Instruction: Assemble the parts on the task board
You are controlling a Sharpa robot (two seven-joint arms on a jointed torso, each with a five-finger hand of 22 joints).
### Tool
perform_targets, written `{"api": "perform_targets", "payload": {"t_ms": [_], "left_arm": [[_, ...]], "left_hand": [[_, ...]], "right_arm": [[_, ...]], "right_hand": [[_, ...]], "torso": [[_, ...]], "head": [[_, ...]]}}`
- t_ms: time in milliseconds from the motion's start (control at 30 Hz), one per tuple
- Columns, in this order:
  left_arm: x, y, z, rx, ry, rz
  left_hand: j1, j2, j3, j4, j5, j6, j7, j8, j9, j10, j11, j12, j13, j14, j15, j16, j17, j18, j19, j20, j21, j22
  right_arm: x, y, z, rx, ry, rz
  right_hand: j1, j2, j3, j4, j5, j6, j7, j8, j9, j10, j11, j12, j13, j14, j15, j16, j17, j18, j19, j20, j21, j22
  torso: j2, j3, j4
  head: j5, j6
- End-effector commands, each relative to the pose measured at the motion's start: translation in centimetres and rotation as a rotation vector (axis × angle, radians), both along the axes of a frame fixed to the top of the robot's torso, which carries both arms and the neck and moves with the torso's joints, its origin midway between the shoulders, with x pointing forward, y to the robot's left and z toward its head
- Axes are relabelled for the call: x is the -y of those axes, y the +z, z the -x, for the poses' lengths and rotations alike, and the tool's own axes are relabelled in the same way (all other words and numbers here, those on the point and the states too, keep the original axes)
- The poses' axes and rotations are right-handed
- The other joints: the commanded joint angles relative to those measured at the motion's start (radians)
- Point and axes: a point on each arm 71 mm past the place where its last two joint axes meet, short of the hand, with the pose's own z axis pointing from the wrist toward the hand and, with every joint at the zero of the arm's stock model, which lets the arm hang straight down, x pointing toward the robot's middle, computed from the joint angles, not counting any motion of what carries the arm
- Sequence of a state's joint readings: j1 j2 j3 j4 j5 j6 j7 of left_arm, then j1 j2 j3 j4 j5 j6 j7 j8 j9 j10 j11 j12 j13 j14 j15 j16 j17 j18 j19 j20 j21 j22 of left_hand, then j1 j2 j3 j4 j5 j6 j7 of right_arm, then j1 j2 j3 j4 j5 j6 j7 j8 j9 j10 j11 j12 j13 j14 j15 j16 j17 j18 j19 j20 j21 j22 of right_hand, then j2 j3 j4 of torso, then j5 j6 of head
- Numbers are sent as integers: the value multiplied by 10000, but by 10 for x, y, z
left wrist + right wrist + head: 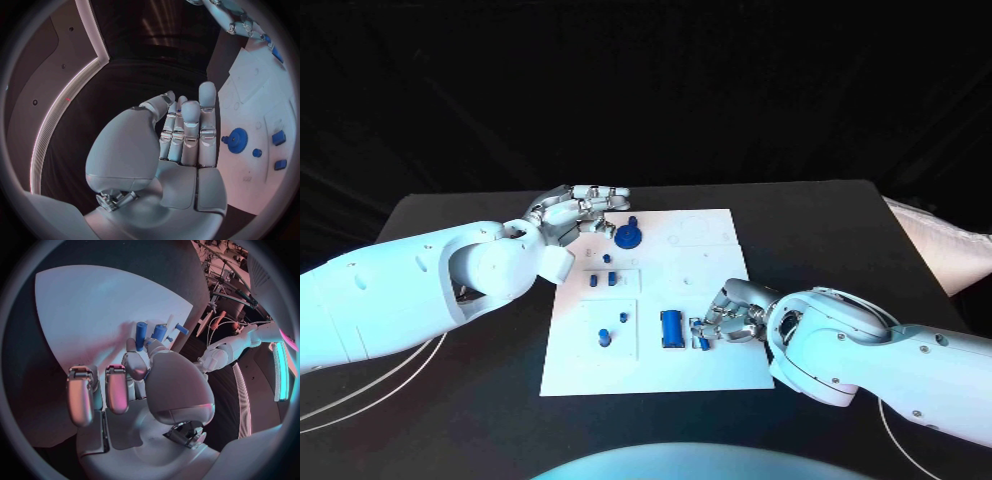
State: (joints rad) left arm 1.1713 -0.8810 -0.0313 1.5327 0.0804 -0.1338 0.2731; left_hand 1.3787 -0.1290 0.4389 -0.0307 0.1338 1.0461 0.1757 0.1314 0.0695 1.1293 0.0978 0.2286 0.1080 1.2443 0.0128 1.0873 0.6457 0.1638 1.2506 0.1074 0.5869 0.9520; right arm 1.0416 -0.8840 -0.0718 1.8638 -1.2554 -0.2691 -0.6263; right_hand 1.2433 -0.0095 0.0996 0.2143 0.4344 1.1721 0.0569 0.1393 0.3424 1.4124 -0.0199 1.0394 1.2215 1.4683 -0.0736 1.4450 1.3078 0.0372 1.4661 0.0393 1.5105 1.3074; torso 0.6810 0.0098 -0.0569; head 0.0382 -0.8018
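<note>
The white task board (711, 262) lies in the middle of the black table. A blue gear (630, 237) stands near its far left corner, also seen in the left wrist view as the blue gear (237, 140). My left hand (574, 212) hovers just left of the gear, fingers stretched side by side, holding nothing (187, 135). A larger blue cylinder (672, 328) lies at the near middle of the board. My right hand (733, 312) is beside it and pinches a small blue cylinder (159, 332) at its fingertips, its other fingers (115, 390) curled.
Several small blue pieces (603, 280) sit in the board's left half, and one blue peg (604, 337) stands nearer the front. White cables (358, 400) trail over the table at the near left. A pale cloth (942, 245) lies off the table's right edge.
</note>
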Motion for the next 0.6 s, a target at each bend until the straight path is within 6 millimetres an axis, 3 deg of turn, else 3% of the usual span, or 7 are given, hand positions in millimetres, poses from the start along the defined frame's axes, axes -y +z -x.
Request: {"api": "perform_targets", "payload": {"t_ms": [33,267,467,600], "left_arm": [[2,1,0,-1,-173,130],[1,1,0,-10,-172,124],[1,1,1,-15,-174,122],[1,1,1,-18,-181,123]], "left_hand": [[33,49,-21,-55,47,-83,-13,54,-10,-85,7,40,14,-72,-3,-14,-9,127,-75,28,-46,-9],[33,49,-21,-55,47,-83,-13,54,-10,-85,7,40,14,-72,-3,-14,-9,127,-75,28,-46,-9],[33,49,-21,-55,47,-83,-13,54,-10,-85,7,40,14,-72,-3,-14,-9,127,-75,28,-46,-9],[22,51,-28,-52,46,-89,-7,57,-11,-97,13,47,14,-78,0,-13,-21,126,-76,30,-50,-11]], "right_arm": [[-4,0,1,98,285,206],[-4,-1,1,94,314,247],[-4,-1,0,95,335,262],[-5,-1,0,92,355,266]], "right_hand": [[-91,-4,-26,71,-66,77,-27,70,-3,103,-6,67,27,701,-78,57,916,-111,366,-52,32,1696],[-313,8,-85,227,-248,93,-37,121,51,149,-16,157,108,705,-92,69,937,-115,377,-75,40,1711],[-584,15,-233,429,-155,97,-36,164,101,178,-13,213,171,711,-93,91,970,-120,391,-84,49,1730],[-851,-4,-462,628,-460,101,-31,200,142,191,-6,231,208,712,-86,96,981,-122,395,-81,52,1737]], "torso": [[7,2,0],[-1,-6,-5],[0,-2,-4],[0,-6,-2]], "head": [[14,1],[25,-2],[26,-5],[30,-9]]}}
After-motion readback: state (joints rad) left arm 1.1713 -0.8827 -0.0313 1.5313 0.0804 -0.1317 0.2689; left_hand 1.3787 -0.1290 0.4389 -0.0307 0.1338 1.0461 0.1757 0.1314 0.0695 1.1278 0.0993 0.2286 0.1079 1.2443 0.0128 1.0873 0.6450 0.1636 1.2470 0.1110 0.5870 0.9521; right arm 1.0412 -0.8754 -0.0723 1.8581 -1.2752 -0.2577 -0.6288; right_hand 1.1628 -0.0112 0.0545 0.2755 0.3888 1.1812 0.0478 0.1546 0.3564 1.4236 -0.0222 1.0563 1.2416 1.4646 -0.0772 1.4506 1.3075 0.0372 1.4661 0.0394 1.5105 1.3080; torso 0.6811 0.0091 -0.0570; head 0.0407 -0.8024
